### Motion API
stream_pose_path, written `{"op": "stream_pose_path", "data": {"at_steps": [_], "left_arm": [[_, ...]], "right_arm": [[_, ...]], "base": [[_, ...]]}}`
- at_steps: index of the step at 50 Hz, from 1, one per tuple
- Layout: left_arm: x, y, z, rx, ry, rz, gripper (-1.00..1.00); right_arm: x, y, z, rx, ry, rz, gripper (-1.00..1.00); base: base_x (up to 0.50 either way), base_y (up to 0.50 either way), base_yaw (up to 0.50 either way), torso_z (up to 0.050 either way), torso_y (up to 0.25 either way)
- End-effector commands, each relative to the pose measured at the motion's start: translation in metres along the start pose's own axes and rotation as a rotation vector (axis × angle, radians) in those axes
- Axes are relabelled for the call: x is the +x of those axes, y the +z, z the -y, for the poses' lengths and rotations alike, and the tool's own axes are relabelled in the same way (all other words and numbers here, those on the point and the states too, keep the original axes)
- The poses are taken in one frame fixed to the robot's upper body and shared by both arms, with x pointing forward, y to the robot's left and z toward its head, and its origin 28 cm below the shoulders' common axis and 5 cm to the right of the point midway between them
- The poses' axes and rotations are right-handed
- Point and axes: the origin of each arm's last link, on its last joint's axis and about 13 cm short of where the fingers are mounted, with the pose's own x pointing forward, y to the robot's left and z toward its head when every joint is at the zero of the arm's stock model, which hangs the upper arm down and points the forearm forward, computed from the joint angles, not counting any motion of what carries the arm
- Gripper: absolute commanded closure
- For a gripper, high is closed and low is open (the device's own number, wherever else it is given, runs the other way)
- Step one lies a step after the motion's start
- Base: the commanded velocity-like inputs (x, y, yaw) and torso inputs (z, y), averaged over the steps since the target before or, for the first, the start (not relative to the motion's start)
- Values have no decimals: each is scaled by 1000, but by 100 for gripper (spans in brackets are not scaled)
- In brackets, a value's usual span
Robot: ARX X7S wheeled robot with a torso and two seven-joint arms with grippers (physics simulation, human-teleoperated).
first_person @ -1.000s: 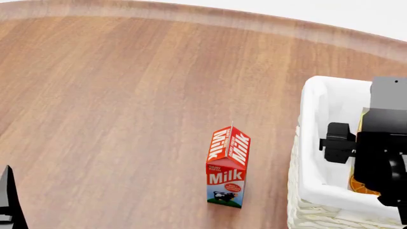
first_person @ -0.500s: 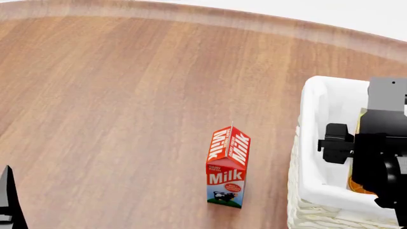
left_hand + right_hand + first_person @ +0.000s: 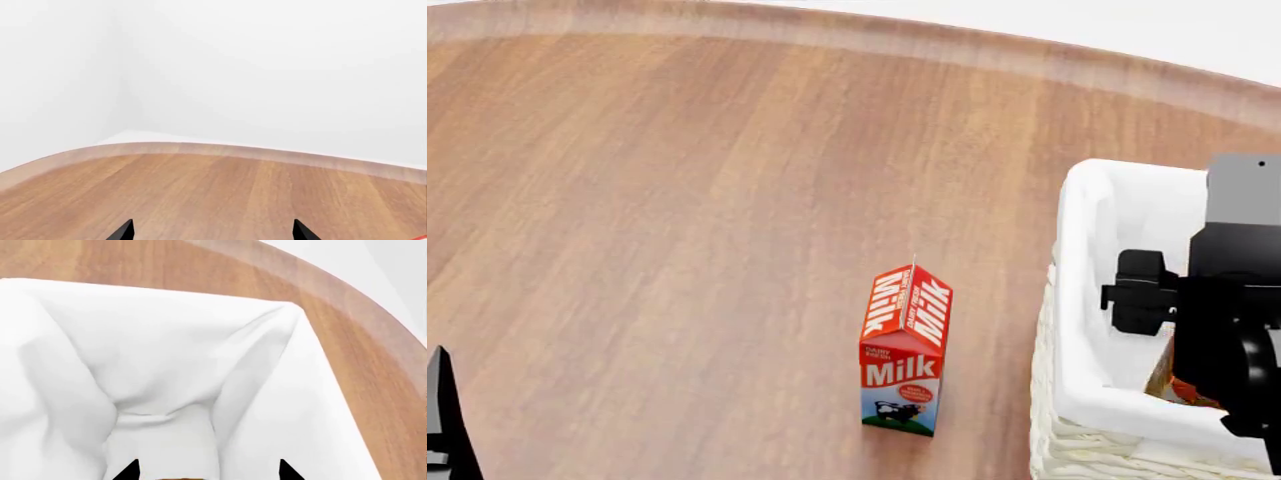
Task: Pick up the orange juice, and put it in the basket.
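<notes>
Head view: orange juice [image 3: 1169, 378] inside basket [image 3: 1084, 300] under right gripper [image 3: 207, 471], jaws spread; left gripper [image 3: 212, 231] jaws spread, nothing held

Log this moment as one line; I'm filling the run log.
right hand: over basket, open | orange juice: inside basket, mostly hidden | left hand: open, idle | Milk carton: upright on table

A red-and-white milk carton [image 3: 905, 350] stands upright on the wooden table [image 3: 667, 200].
</notes>
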Motion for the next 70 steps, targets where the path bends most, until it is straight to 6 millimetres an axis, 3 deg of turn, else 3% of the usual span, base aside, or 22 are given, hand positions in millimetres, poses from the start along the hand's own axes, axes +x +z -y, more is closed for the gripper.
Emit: {"op": "stream_pose_path", "data": {"at_steps": [1, 18, 34, 41, 55, 70], "left_arm": [[1, 4, -1, -42, -1, 27, -100], [-1, 6, 1, -42, -10, 34, -100], [-2, 9, 2, -48, -21, 39, -100], [-2, 10, 1, -52, -20, 41, -100], [-3, 11, 3, -52, -31, 43, -100], [-4, 12, 4, -49, -34, 43, -100]], "right_arm": [[-1, 2, -5, 7, 33, 15, -100], [-19, 15, 0, 1, 42, 55, -100], [-54, 28, 13, -34, 43, 198, -100], [-70, 16, 11, -68, 54, 289, -100], [-122, -2, 9, -78, 83, 518, -100], [-139, -26, 9, -109, 65, 727, -100]], "base": [[0, 0, 0, 0, 0], [0, 0, 0, 0, 0], [0, 0, 0, 0, 0], [0, 0, 0, 0, 0], [0, 0, 0, 0, 0], [0, 0, 0, 0, 0]]}}
